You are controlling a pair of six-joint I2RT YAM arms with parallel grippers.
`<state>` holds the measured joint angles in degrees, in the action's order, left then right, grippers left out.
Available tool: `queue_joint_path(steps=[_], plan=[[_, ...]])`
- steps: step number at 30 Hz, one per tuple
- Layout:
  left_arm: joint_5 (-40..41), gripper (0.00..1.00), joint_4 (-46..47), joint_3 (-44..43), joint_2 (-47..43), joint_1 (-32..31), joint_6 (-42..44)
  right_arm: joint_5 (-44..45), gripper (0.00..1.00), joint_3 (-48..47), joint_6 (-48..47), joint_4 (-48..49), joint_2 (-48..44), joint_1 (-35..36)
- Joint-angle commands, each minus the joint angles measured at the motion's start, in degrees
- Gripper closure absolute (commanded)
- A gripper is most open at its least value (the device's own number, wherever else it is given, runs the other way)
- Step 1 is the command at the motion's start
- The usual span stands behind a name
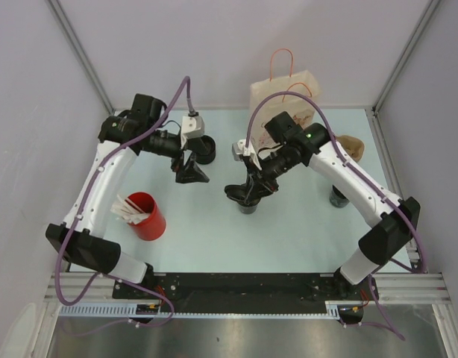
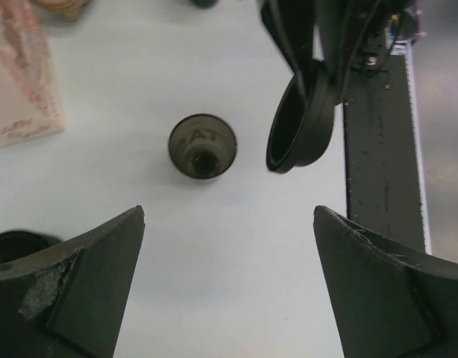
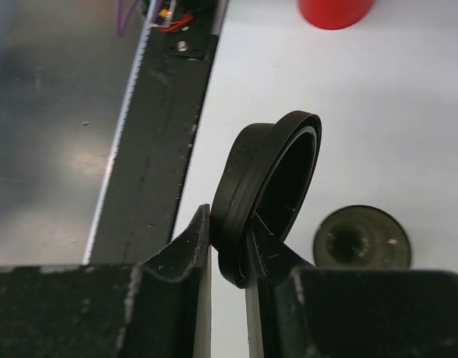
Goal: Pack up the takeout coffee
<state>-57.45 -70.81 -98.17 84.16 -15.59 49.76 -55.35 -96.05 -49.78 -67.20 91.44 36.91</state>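
Right gripper [image 3: 229, 224] pinching one black lid [image 3: 248, 171], left gripper [image 2: 229, 216] spread, one cup [image 2: 203, 145] nearby

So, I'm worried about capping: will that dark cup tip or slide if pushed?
The cup stands upright, alone on the smooth table, unheld, so it will probably slide under a sideways push. It looks empty, so likely light and easy to tip. The lid, pinched by its rim in the right end effector, should come straight down.

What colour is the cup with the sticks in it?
The cup is red, clearest in the top view.
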Motion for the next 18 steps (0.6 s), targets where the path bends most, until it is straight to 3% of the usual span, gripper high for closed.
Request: queue_joint_path(steps=[1, 6, 10, 18], plan=[[-6.9, 0.0, -4.9, 0.8, 1.4, -4.6, 8.1, -7.6, 1.0, -2.9, -4.7, -7.5, 1.9, -0.2], [-8.1, 0.03, -6.3, 2.1, 3.6, -10.0, 8.8, -9.4, 1.0, -2.6, -6.0, -9.1, 3.0, -0.3], [-8.3, 0.08, -1.5, 4.1, 3.5, -11.6, 5.5, -10.4, 1.0, -1.9, -6.6, -9.1, 3.6, -0.3], [-7.9, 0.32, 0.6, 4.7, 5.4, -12.2, 2.4, -10.4, 1.0, -1.4, -6.9, -9.0, 4.3, -0.3]])
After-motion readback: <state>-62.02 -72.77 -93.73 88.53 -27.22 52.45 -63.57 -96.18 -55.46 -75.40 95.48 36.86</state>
